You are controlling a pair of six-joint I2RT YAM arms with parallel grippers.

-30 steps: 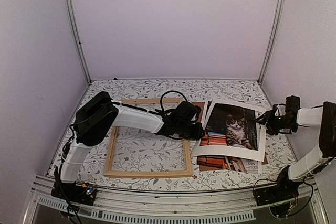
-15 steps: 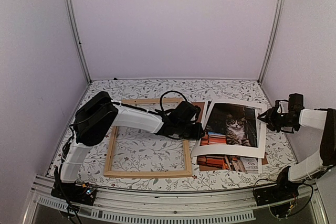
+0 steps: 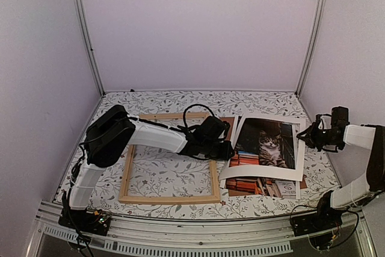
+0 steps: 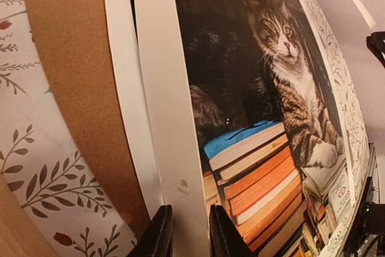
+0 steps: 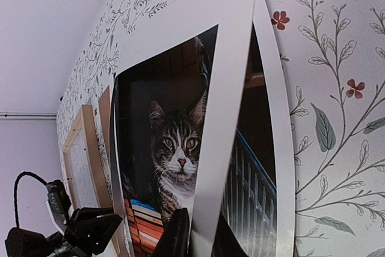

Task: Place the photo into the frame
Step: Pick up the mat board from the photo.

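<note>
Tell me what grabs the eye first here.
The cat photo sits right of centre under a skewed white mat. The left gripper is open at the mat's left border and the right gripper is closing on its right border. The wooden frame lies empty at left.

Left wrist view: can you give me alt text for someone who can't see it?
The left gripper is open at the edge of the white mat border, which lies over the photo of a grey tabby cat above orange books. A brown backing board and the floral table cover show at left.
</note>
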